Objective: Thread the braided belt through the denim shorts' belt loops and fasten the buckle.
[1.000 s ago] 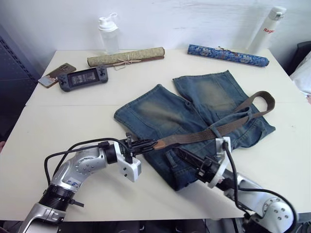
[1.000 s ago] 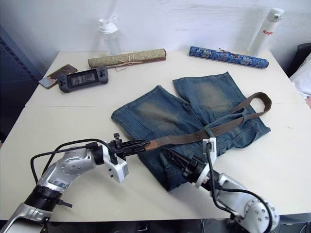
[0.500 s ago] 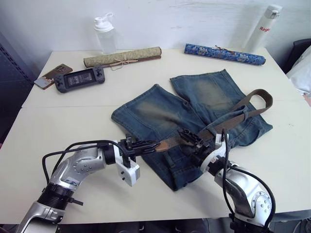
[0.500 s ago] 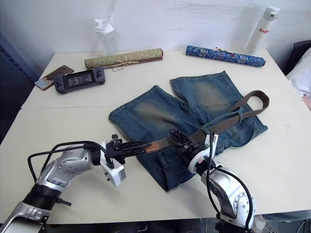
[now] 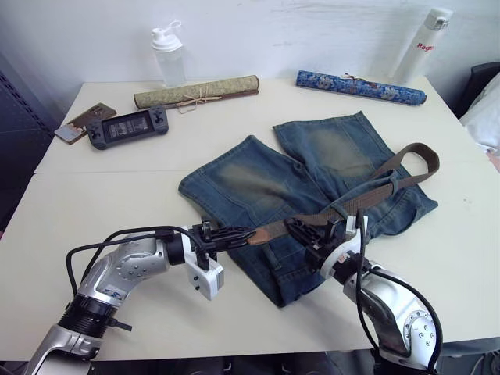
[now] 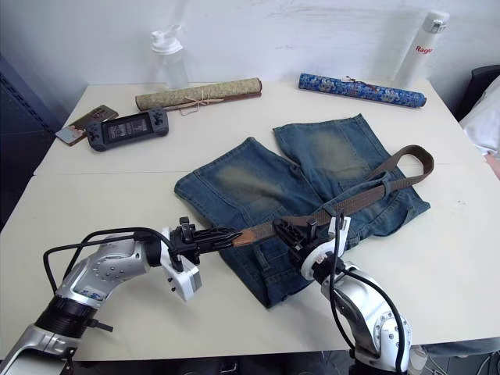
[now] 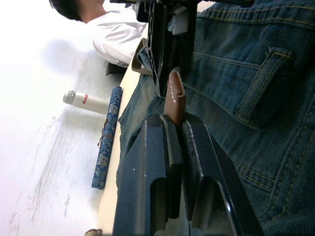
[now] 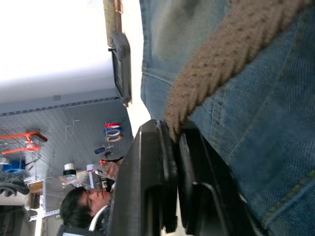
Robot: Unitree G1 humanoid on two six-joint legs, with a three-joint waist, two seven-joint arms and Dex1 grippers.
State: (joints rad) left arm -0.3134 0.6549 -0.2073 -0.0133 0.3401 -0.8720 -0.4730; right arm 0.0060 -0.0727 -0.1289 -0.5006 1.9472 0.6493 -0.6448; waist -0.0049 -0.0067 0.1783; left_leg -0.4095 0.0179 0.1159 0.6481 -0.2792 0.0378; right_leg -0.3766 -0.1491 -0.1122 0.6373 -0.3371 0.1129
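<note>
In the left eye view, we see the braided belt point(image 5: 367, 195) lying across the denim shorts point(image 5: 312, 195), its tan tip pinched in the left gripper point(image 5: 244, 233). In the left wrist view, the fingers point(image 7: 167, 162) clamp that tip. In the right wrist view, the right gripper point(image 8: 174, 135) is closed on the belt's woven strap.

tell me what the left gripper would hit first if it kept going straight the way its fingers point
Probably the right gripper, clamped on the dark-brown braided belt just ahead. The left gripper holds the belt's tan leather tip over the faded blue denim shorts; depth is uncertain.
</note>
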